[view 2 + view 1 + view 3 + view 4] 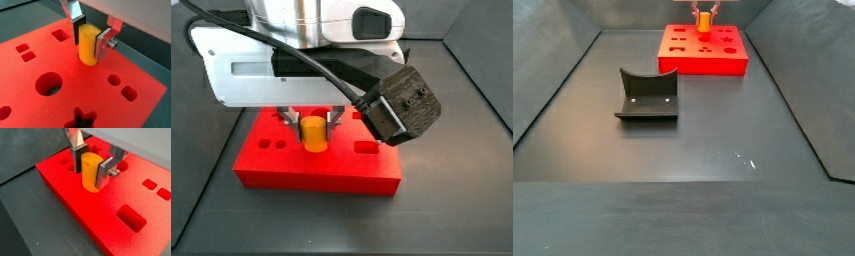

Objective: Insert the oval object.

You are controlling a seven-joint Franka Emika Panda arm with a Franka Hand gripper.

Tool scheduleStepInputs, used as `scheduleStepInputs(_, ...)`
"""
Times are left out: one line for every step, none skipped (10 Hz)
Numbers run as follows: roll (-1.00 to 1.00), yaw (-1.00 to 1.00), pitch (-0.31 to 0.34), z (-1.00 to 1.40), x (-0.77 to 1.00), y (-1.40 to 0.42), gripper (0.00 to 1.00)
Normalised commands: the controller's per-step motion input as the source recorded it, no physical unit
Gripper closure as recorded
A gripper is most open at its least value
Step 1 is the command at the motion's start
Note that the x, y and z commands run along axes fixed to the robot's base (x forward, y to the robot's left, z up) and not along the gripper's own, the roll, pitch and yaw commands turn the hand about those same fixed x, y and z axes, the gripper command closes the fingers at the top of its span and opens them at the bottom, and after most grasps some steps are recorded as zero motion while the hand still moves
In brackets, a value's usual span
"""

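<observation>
The oval object point(90, 172) is an orange-yellow peg standing upright, its lower end sunk in a hole in the red block point(100, 223). It shows in both wrist views point(87, 46) and in both side views point(311, 132) point(704, 20). My gripper point(93, 164) is shut on the peg's upper part, one silver finger point(106, 172) on each side; it also shows in a wrist view point(91, 35). The red block point(60, 100) has several shaped holes. In a side view the gripper point(311, 120) hangs over the block point(318, 165).
A dark grey curved holder point(648, 95) stands on the dark floor, nearer the camera than the red block point(703, 55). Dark walls ring the work area. The arm's white body point(291, 60) and a black camera point(401, 105) hang over the block.
</observation>
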Motion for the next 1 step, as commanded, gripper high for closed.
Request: scheduleStepInputs(0.0, 0.0, 0.0, 0.0, 0.0, 0.0, 1.0)
